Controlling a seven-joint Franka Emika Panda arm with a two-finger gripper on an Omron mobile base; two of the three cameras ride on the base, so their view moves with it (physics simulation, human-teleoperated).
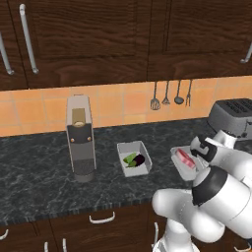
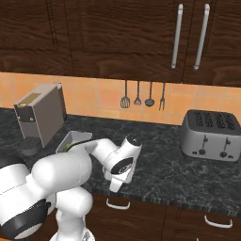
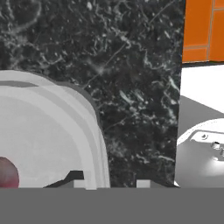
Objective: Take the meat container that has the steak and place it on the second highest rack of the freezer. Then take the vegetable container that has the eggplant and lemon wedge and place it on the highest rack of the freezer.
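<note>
The meat container [image 1: 180, 166] is a white tray on the dark counter, with the red steak [image 1: 185, 157] lying in it. My hand hangs over its right end. In the hand view my gripper [image 3: 111, 181] stands astride the tray's rim [image 3: 97, 144]. One fingertip [image 3: 78, 178] is inside the tray and the other sits outside, with a gap of counter still showing between that one and the rim. An edge of the steak [image 3: 6, 173] shows inside. To the left lies the vegetable container [image 1: 134, 158] with the dark eggplant [image 1: 140, 160] and the green-yellow lemon wedge [image 1: 130, 158]. The freezer is out of view.
A tall grey coffee machine [image 1: 80, 140] stands left of the vegetable container. A silver toaster [image 2: 209, 129] sits on the counter to the right, close to the meat container. Utensils [image 1: 167, 94] hang on the orange tile wall under dark cabinets.
</note>
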